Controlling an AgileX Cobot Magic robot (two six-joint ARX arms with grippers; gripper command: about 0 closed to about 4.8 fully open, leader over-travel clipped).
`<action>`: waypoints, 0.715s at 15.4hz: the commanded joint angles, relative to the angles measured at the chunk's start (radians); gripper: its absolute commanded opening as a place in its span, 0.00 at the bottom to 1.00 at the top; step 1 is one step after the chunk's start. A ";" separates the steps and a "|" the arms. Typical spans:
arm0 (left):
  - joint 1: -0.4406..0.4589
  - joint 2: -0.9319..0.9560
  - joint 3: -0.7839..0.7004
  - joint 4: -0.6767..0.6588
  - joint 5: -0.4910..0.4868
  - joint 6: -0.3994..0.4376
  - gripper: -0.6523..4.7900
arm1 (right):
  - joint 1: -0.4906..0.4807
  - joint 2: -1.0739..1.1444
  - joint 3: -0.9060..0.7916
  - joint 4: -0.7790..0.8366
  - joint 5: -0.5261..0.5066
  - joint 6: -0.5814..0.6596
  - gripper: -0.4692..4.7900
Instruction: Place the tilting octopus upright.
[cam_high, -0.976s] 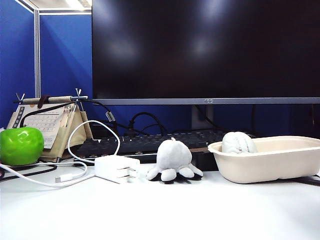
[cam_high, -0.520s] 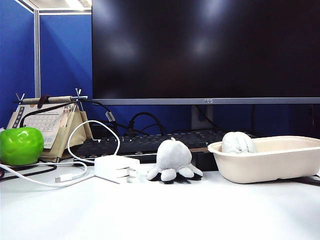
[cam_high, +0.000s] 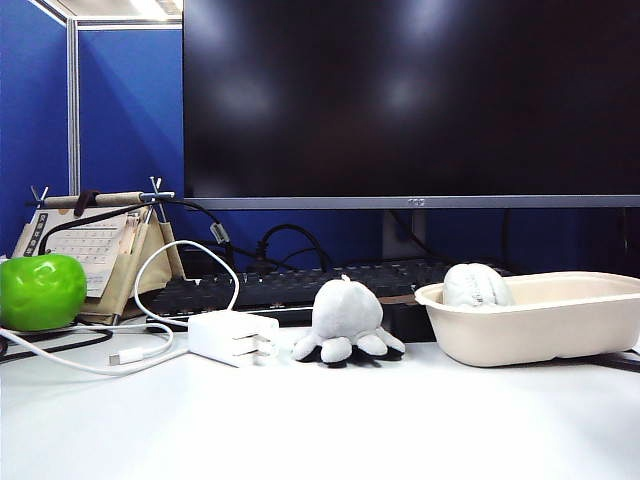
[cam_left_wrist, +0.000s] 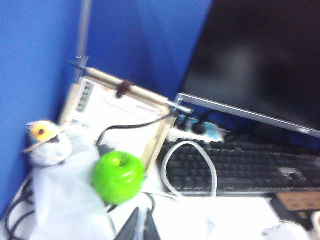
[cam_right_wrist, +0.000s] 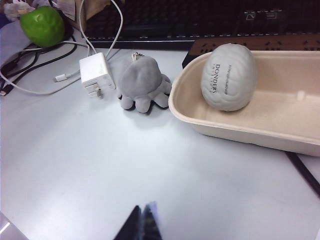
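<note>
Left gripper (cam_left_wrist: 141, 227) fingers pressed together, holding nothing, hanging over the desk near the green apple (cam_left_wrist: 118, 176). Right gripper (cam_right_wrist: 141, 223) also pinched closed and empty, well apart from the octopus (cam_right_wrist: 142, 81). We see the octopus on the white desk (cam_high: 320, 420), between the white charger (cam_high: 233, 336) and the beige bowl (cam_high: 530, 320), head up, just in front of the keyboard (cam_high: 300, 285).

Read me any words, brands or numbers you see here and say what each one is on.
"DONDERS" on the brain-shaped foam ball lying in the beige bowl.
A smaller line of print above it on the ball: too small to read.
Desk calendar: print too small to read.
Monitor logo on the lower bezel: too small to read.
Keyboard keys: unreadable.
</note>
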 joint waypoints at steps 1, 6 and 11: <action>-0.001 0.000 -0.094 0.079 0.015 -0.003 0.11 | 0.000 0.001 0.002 0.011 0.000 0.001 0.08; -0.002 -0.006 -0.284 0.340 0.030 -0.060 0.11 | 0.000 0.001 0.002 0.010 0.000 0.001 0.08; -0.002 -0.015 -0.357 0.425 -0.020 -0.085 0.11 | 0.000 0.001 0.002 0.010 0.000 0.001 0.08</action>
